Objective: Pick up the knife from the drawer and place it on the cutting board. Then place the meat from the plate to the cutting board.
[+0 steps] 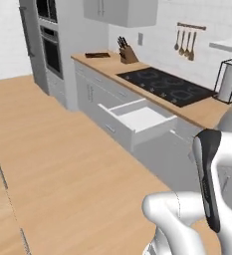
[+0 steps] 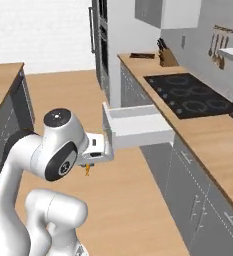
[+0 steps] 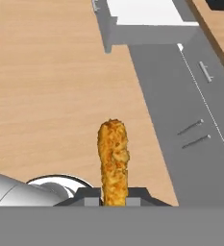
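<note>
1. Golden-brown, crumbed meat (image 3: 113, 161) stood clamped between the closed gripper (image 3: 114, 201), its long axis running straight out from the fingertips toward the floor.
2. In the right base view the gripper (image 2: 88, 169) hung over bare wooden floor (image 2: 128, 200), just left of the open drawer (image 2: 138, 131).
3. That drawer (image 1: 137, 119) jutted out from the grey cabinets, its white inside showing.
4. On the far end of the counter (image 1: 202, 115) lay the dark cutting board (image 1: 97, 55), near the knife block (image 1: 127, 52); a black hob (image 1: 167, 85) sat between drawer and wall.
5. Open floor spread left of the cabinets.
</note>
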